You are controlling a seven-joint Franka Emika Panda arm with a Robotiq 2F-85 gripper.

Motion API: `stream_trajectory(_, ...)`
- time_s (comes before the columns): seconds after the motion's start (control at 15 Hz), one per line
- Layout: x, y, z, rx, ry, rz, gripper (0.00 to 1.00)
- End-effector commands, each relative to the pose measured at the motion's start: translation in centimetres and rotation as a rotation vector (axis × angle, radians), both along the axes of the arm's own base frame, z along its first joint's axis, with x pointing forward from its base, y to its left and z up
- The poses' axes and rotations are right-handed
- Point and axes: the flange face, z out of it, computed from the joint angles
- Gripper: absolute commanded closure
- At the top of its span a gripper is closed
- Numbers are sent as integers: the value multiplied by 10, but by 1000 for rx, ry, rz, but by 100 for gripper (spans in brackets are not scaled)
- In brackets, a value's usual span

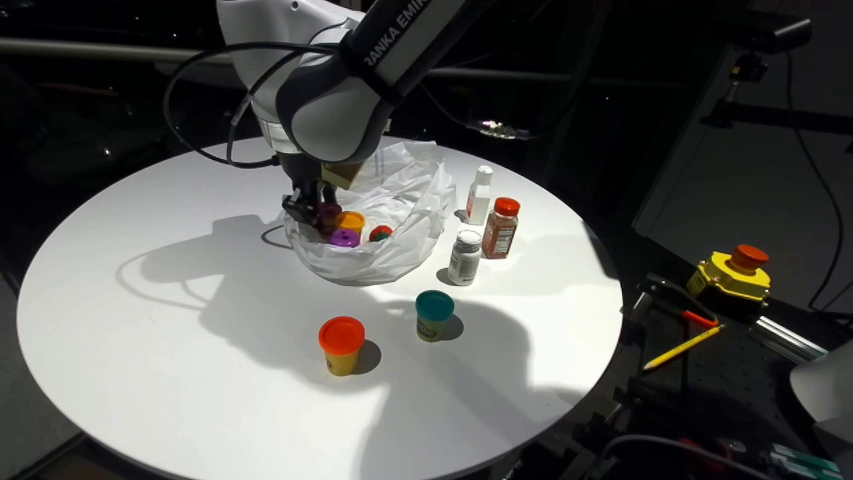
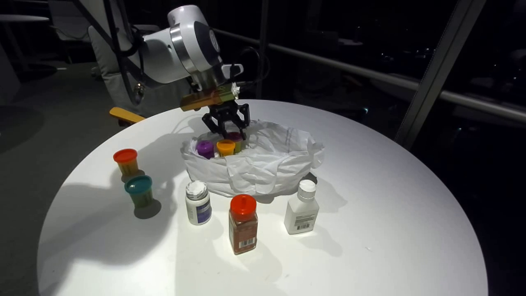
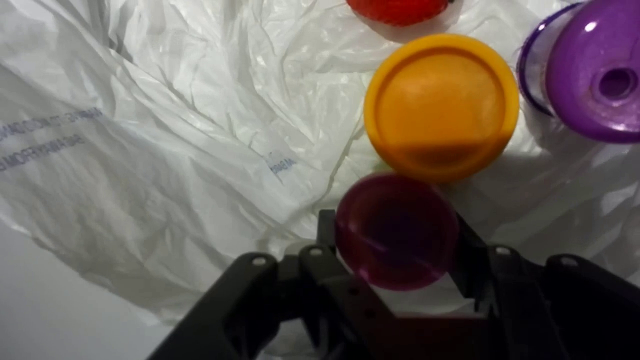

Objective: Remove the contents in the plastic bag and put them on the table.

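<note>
The crinkled whitish plastic bag (image 1: 363, 270) stands wide open on the white round table (image 1: 133, 360). In the wrist view, my gripper (image 3: 395, 245) has a finger against each side of a dark red pot (image 3: 397, 232) inside the bag and looks shut on it. A yellow-orange pot (image 3: 442, 107) touches that pot. A purple pot (image 3: 595, 75) and a red strawberry-like item (image 3: 400, 10) also lie in the bag. An orange-red pot (image 1: 342, 343) and a teal pot (image 1: 433, 317) stand on the table, near a whitish bottle (image 2: 302, 209) and a brown red-capped bottle (image 2: 243, 226).
A small white jar (image 2: 199, 205) stands between the teal pot and the red-capped bottle, close to the bag. A yellow box with a red button (image 1: 733, 277) and a yellow pencil (image 1: 684, 347) lie off the table. The bag's raised walls surround my fingers.
</note>
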Motion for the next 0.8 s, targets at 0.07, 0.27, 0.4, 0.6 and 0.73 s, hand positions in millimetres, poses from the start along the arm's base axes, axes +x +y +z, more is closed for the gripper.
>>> stream_trajectory(0.07, -14, -9, 30, -11, -3, -79, 72)
stream_trajectory(0.27, -36, -13, 55, -2, -21, -149, 72)
stream_trajectory(0.4, -57, -10, 72, 11, -29, -178, 72)
stream_trajectory(0.6, -96, 8, 89, 29, -56, -226, 72)
stream_trajectory(0.73, -126, 27, 94, 55, -91, -238, 72)
